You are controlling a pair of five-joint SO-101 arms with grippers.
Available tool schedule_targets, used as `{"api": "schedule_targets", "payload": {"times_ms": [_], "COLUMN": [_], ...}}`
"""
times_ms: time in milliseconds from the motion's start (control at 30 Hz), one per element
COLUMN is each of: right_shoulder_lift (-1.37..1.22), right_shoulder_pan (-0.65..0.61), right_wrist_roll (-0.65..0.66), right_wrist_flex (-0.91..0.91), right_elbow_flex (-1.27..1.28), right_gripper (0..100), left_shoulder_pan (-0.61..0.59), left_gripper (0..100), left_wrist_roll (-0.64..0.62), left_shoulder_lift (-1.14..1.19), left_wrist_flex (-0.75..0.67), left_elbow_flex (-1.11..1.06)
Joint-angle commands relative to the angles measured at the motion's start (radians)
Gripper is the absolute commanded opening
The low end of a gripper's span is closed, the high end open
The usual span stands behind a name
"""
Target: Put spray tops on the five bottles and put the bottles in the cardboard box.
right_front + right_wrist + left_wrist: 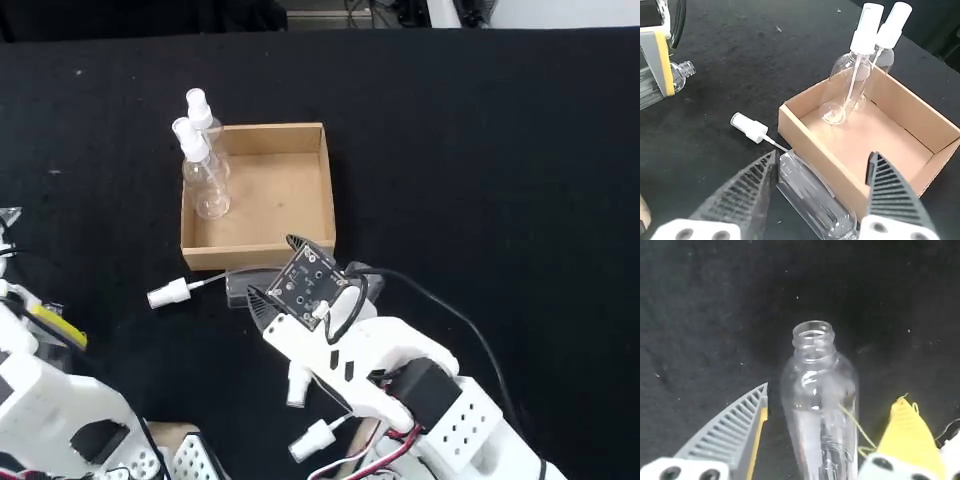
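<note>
1. Work on this job is part done, we think. Two bottles (207, 175) with white tops on stand in a corner of the cardboard box (328, 195).
2. We count two more bottles outside the box, so a lot is left. Tops must go on, and then the bottles must go in.
3. One is the lying bottle (815, 200). It rests on the black table (500, 150), just beside the box's near wall. Its long side runs along that wall. Its base points toward the left arm's side.
4. A spray top (168, 294) lies just past that base. Its thin tube lies alongside the bottle, not in it.
5. The right gripper (822, 159) hangs over the lying bottle. Its jaws are wide apart, one on each side, and hold nothing.
6. The left gripper (832, 395) has the open bottle (812, 340) between its jaws. They sit open on both sides, and do not hold it yet. This bottle has no top. Its long side runs straight out from the gripper, with the mouth pointing away.
7. Two loose spray tops (312, 438) lie near the right arm's base.
</note>
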State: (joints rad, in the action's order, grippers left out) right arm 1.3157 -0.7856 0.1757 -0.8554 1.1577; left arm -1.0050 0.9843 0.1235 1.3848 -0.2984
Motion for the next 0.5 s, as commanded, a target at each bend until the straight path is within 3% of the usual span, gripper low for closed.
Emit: {"api": "schedule_targets", "payload": {"times_ms": [0, 233, 367, 467], "right_shoulder_lift": [0.021, 0.021, 0.022, 0.022], "right_shoulder_pan": [0.018, 0.018, 0.018, 0.018], "right_wrist_roll": [0.005, 0.005, 0.005, 0.005], "right_wrist_flex": [0.0, 0.0, 0.0, 0.0], "right_elbow_flex": [-0.002, -0.002, -0.002, -0.002], "right_gripper": [25.8, 25.8, 25.8, 25.8], "left_shoulder_pan": [0.008, 0.005, 0.002, 0.002], "left_gripper": [27, 27, 27, 27], "left_wrist_roll": [0.052, 0.068, 0.063, 0.063], "left_shoulder_lift": [-0.021, -0.021, -0.034, -0.043], "left_wrist_flex": [0.002, 0.0, -0.117, -0.112], "left_elbow_flex": [0.008, -0.022, -0.09, -0.091]}}
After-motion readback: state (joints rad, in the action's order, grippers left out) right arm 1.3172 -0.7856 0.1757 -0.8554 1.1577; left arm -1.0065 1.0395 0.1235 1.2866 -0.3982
